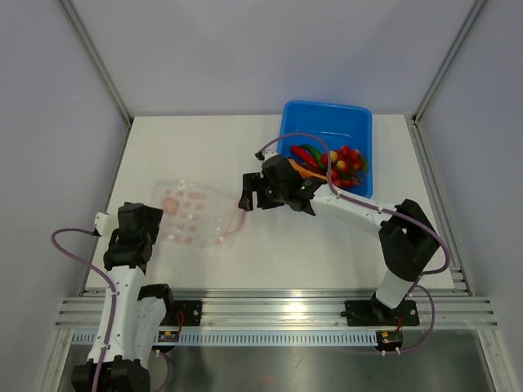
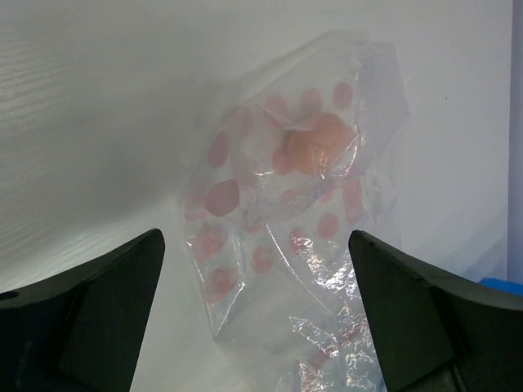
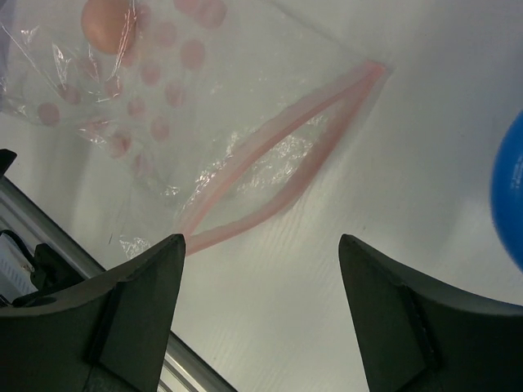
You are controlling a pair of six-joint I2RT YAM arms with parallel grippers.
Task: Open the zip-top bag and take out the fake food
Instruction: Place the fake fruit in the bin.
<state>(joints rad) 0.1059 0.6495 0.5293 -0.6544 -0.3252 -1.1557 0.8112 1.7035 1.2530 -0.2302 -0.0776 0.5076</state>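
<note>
Top external | clear crinkly plastic zip-top bag point(image 1: 194, 214) near left edge, pink mouth open toward right claw point(image 3: 260, 245), likely for reaching in | round peach toy egg point(image 2: 315, 143) inside | left claw point(image 2: 255, 241) and right claw wide, empty | blue plastic tub point(image 1: 323, 122) of toys point(image 1: 337, 161), far right corner

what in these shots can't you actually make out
Top external: the right arm covers the near left of the blue tub; the fake food there is too small to count.
Left wrist: the zip-top bag runs off the bottom edge.
Right wrist: the orange piece in the bag is cut by the top edge.
</note>
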